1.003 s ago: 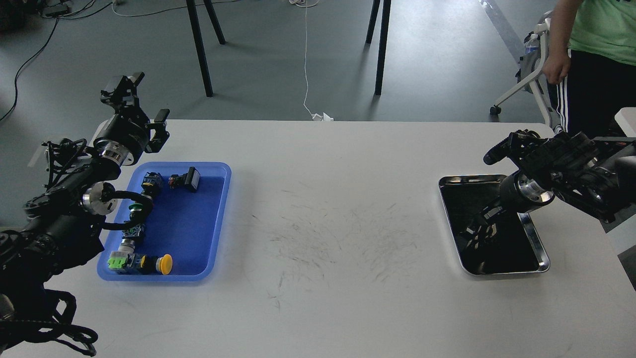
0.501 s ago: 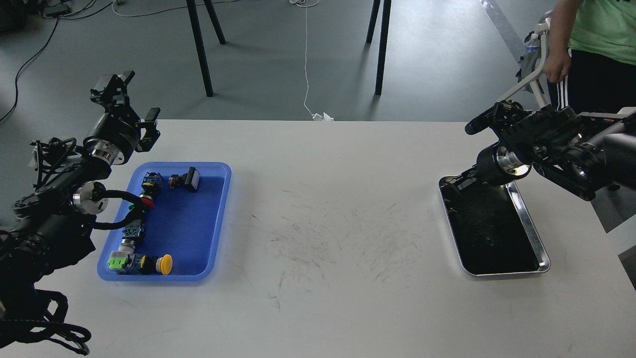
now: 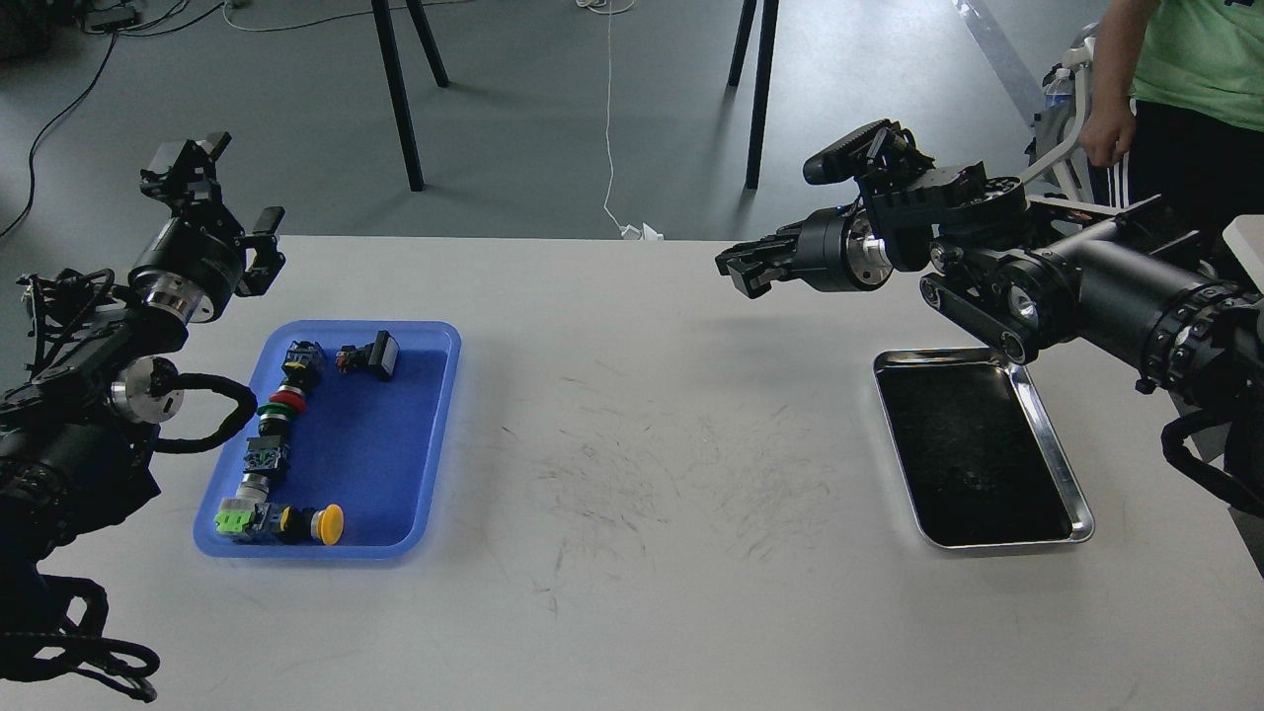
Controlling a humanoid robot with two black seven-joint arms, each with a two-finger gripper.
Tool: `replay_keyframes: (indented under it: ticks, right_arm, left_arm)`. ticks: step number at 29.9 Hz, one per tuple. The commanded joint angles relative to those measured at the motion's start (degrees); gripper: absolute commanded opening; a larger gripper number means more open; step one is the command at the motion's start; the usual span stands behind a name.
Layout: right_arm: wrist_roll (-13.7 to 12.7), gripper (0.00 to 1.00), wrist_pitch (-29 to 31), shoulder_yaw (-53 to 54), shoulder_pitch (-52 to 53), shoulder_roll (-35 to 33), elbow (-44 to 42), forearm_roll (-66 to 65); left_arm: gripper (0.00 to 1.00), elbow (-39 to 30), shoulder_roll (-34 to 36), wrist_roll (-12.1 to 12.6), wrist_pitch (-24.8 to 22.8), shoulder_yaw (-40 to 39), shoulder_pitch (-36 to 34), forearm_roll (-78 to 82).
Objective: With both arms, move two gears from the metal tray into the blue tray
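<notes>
Up at the head view, the right gripper (image 3: pixel 739 273) hangs above the white bench (image 3: pixel 632 474), well left of the metal tray (image 3: pixel 1081 494) and pointing toward the middle of the bench; its fingers sit close together, but whether they pinch a gear I cannot tell. Inside the metal tray's dark floor only faint smudges show, and no gear lies there. The left gripper (image 3: pixel 222 188) is raised beyond the far left corner of the blue tray (image 3: pixel 425 444), its fingers spread apart and holding nothing. The blue tray sits at the bench's left side, well apart from the metal tray, and holds a row of coloured push-button switches (image 3: pixel 278 444) along its left side and a black connector (image 3: pixel 370 357) near its far edge.
</notes>
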Motion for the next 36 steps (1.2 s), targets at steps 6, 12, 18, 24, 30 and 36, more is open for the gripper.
replay_keyframes:
  ticks: [6,12,18,24,30,36]
  right_arm:
    - [0.0,0.01,-8.64,1.64,-3.04,6.32,1.4,0.36]
    - [0.0,0.01,-13.03,0.77,-4.27,7.73,8.16,-0.08]
    - [0.0,0.01,-15.59,0.5,-5.5,7.73,12.65,-0.79]
    - [0.0,0.01,-19.62,-4.94,-6.46,7.73,14.15,-2.54]
    - [0.0,0.01,-21.21,-7.06,-8.75,7.73,13.62,-2.89]
    - [0.0,0.01,-21.83,-8.64,-9.89,7.73,13.44,-4.21]
  left_arm:
    - [0.98,-0.07,0.18,0.0,0.0,0.0,-0.17,-0.01]
    - [0.98,-0.07,0.27,0.0,0.0,0.0,-0.17,0.07]
    - [0.98,-0.07,0.53,0.0,0.0,0.0,-0.26,0.07]
    - [0.98,-0.07,0.8,0.0,0.0,0.0,-0.26,0.07]
    - [0.98,-0.16,1.15,0.0,0.0,-0.09,-0.09,0.07]
    - [0.98,-0.25,2.03,0.0,0.0,-0.09,-0.09,0.07]
